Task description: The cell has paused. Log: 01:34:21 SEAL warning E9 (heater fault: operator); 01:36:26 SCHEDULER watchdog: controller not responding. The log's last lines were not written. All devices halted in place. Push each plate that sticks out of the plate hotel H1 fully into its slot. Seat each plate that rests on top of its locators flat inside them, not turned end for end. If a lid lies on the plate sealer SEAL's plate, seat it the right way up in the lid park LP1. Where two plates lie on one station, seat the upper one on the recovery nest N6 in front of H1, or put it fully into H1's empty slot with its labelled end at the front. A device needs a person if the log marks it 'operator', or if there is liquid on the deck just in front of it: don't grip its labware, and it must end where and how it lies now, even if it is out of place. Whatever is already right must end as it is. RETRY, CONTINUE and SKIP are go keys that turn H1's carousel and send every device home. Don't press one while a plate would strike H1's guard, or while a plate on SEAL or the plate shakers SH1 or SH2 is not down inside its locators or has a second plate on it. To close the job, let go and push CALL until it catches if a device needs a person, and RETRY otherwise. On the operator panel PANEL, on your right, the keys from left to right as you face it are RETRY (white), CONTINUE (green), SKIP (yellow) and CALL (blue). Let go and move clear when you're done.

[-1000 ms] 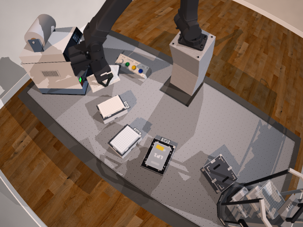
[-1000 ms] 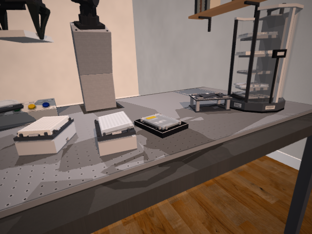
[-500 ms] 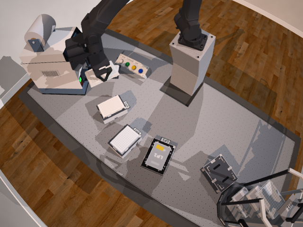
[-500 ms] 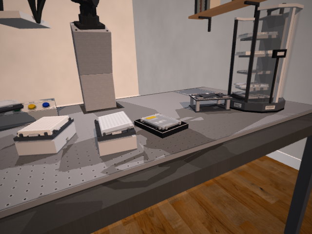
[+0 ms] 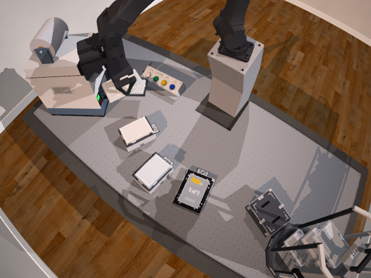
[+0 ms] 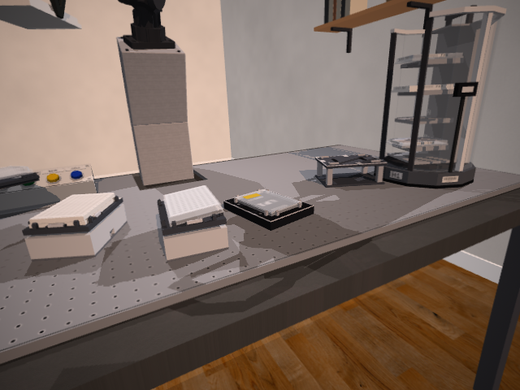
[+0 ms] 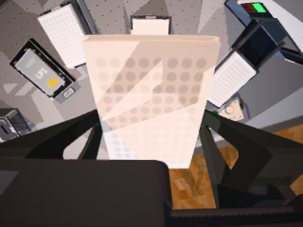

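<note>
My gripper (image 5: 122,85) hangs high over the deck in front of the plate sealer SEAL (image 5: 62,80). It is shut on a pale translucent well plate (image 7: 151,95), held by its long sides; the plate also shows in the top view (image 5: 113,90) and at the top left of the exterior view (image 6: 37,19). Below it another plate (image 5: 139,86) lies on SEAL's tray and shows in the wrist view (image 7: 232,78). The two shakers (image 5: 138,132) (image 5: 153,172) each carry one white plate. The lid park LP1 (image 5: 193,191) holds a lid with a yellow mark. The recovery nest N6 (image 5: 268,211) is empty.
The operator panel PANEL (image 5: 162,80) stands just right of the gripper, with its green, yellow and blue keys in view. The arm's pedestal (image 5: 233,75) stands behind the deck's middle. The plate hotel H1 (image 6: 432,117) stands at the far end behind N6 and holds several plates.
</note>
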Robot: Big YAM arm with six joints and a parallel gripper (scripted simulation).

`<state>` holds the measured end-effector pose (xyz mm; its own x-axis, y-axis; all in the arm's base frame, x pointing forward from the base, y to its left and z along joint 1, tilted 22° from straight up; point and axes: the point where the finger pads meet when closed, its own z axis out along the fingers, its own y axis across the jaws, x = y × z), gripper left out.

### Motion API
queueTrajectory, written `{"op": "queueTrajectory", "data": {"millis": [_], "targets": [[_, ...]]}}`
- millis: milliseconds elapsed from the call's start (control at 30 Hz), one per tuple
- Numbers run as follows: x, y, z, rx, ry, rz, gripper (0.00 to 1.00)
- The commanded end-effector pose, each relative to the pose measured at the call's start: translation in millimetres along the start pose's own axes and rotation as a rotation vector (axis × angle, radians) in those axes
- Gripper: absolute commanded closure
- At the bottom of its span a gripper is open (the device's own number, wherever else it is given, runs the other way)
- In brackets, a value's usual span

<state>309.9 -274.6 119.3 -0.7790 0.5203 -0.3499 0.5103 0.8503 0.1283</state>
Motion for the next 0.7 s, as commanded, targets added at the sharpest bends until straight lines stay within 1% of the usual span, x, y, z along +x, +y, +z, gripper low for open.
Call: {"op": "queueTrajectory", "data": {"millis": [0,67,100,200,333,467,500,567,667], "targets": [[-8,14,-6.9,-0.003,-0.009,-0.112,0.16],[-8,14,-6.9,-0.003,-0.009,-0.112,0.16],[-10,18,-9.5,0.0,-0.023,-0.148,0.16],[-12,28,-10.1,0.001,-0.023,-0.248,0.16],[-16,40,-8.5,-0.001,-0.019,-0.249,0.16],[-30,55,-19.4,0.003,-0.049,-0.232,0.16],[-30,58,-19.6,0.003,-0.05,-0.232,0.16],[-30,64,-14.2,0.0,-0.037,-0.229,0.16],[-30,68,-12.6,-0.001,-0.033,-0.229,0.16]]}}
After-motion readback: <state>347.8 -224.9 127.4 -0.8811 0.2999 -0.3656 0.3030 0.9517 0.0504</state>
